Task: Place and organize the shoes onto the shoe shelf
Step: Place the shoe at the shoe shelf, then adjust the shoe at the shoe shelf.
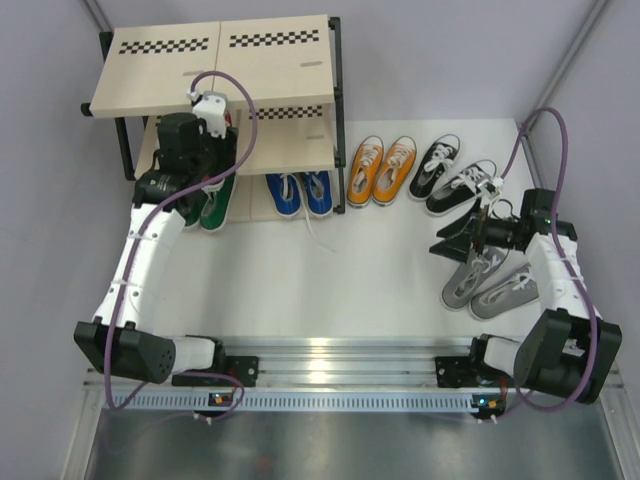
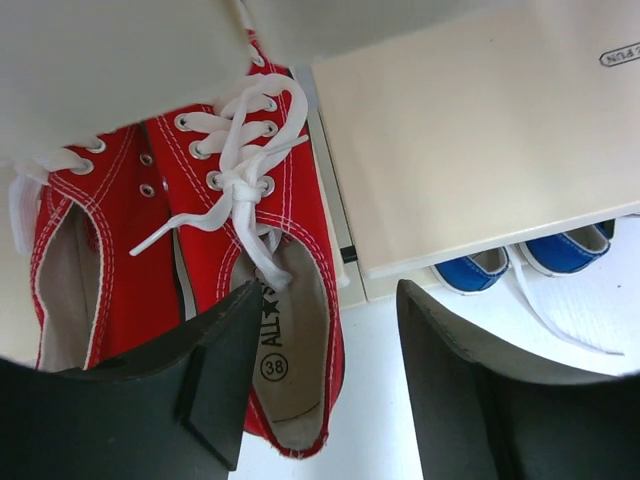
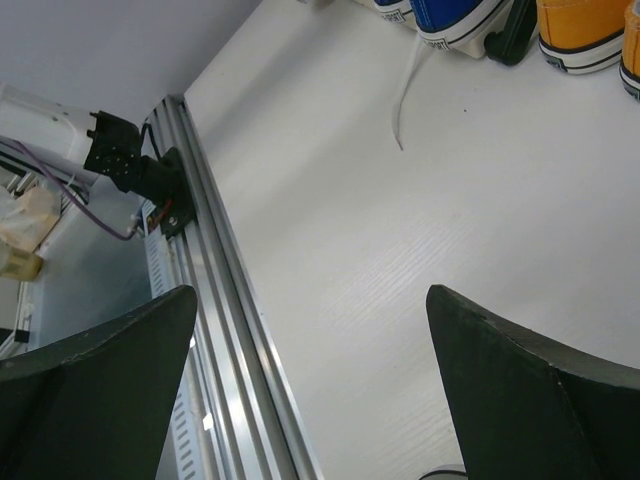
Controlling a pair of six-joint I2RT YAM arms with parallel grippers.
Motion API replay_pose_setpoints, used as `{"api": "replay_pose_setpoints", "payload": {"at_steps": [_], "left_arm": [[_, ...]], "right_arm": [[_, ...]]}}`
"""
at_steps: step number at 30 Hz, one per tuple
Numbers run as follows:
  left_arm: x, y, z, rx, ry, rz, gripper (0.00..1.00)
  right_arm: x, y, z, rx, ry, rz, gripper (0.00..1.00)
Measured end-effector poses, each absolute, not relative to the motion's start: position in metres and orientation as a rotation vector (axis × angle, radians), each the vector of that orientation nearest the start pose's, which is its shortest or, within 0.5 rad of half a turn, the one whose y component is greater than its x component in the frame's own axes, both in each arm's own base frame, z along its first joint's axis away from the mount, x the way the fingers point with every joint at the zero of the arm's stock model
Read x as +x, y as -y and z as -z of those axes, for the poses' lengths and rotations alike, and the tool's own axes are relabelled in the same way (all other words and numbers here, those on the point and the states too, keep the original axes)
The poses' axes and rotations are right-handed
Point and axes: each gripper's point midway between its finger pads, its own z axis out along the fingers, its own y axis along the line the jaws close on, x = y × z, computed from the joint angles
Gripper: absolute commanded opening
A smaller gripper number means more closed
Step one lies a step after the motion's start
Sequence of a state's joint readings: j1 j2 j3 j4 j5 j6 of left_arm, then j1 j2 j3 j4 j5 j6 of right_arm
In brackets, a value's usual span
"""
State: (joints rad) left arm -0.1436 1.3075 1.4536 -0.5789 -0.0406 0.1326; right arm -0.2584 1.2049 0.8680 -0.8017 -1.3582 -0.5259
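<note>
The shoe shelf [image 1: 270, 60] stands at the back left. My left gripper [image 1: 205, 155] is at its middle board, open. In the left wrist view its jaws [image 2: 330, 385] straddle the outer heel wall of the right red shoe [image 2: 285, 300]. The other red shoe [image 2: 90, 260] lies beside it, toes under the top board. The green pair [image 1: 215, 205] and the blue pair [image 1: 300, 192] sit low under the shelf. The orange pair [image 1: 382, 170], black pair [image 1: 452, 172] and grey pair [image 1: 492, 282] lie on the table. My right gripper [image 1: 455, 242] is open and empty, above the table left of the grey pair.
The metal rail [image 1: 330, 360] runs along the near edge and shows in the right wrist view [image 3: 215, 330]. A loose white lace [image 3: 405, 90] trails from a blue shoe [image 3: 450, 15] onto the table. The beige shelf board [image 2: 480, 150] overhangs the blue shoes [image 2: 480, 272].
</note>
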Motion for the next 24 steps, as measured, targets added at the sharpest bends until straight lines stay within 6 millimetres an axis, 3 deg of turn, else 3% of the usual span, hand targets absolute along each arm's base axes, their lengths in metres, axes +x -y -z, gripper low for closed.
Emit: {"api": "replay_pose_setpoints", "payload": {"at_steps": [14, 20, 24], "left_arm": [[0.371, 0.052, -0.357, 0.209, -1.887, 0.066, 0.65], [0.346, 0.05, -0.372, 0.156, -1.825, 0.093, 0.69], [0.324, 0.04, -0.364, 0.048, -1.814, 0.095, 0.71]], "right_arm": [[0.235, -0.111, -0.202, -0.605, -1.862, -1.278, 0.98], [0.235, -0.111, -0.202, -0.608, -1.861, -1.276, 0.98], [0.235, -0.111, -0.202, -0.609, -1.86, -1.276, 0.98]]}}
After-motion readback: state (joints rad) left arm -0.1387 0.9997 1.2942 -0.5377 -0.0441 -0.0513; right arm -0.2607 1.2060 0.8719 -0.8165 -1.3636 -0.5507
